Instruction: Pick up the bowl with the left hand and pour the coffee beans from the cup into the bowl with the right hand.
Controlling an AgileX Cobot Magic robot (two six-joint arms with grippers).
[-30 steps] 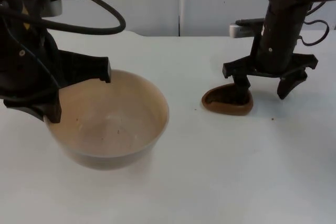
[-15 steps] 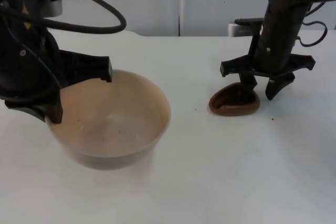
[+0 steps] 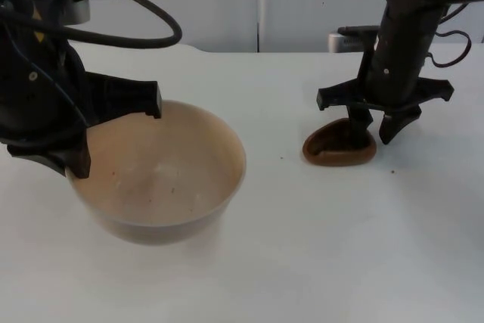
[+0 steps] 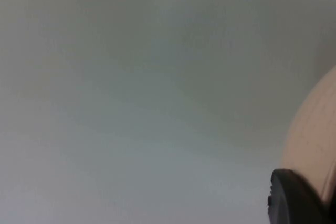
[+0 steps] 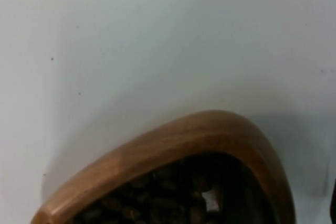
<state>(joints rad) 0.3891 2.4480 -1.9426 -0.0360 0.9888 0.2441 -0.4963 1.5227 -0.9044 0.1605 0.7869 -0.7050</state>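
Observation:
A wide beige bowl [image 3: 162, 179] sits at the left of the table in the top view. My left gripper [image 3: 76, 163] is shut on its left rim. In the left wrist view a black fingertip [image 4: 294, 198] lies against the bowl's outer wall [image 4: 315, 140]. A small brown wooden cup [image 3: 333, 156] holding coffee beans [image 5: 173, 198] stands right of centre, its rim [image 5: 199, 129] close in the right wrist view. My right gripper [image 3: 374, 128] comes down over the cup's right wall, one finger inside and one outside, closing on it.
A stray bean [image 3: 393, 171] lies right of the cup and another speck [image 3: 280, 158] lies left of it. A few crumbs dot the bowl's floor. The grey partition wall [image 3: 257, 5] closes the table's far edge.
The right gripper's fingers have drawn closer together around the cup's right wall, and the cup has slid a little to the right. The left arm and bowl have stayed put.

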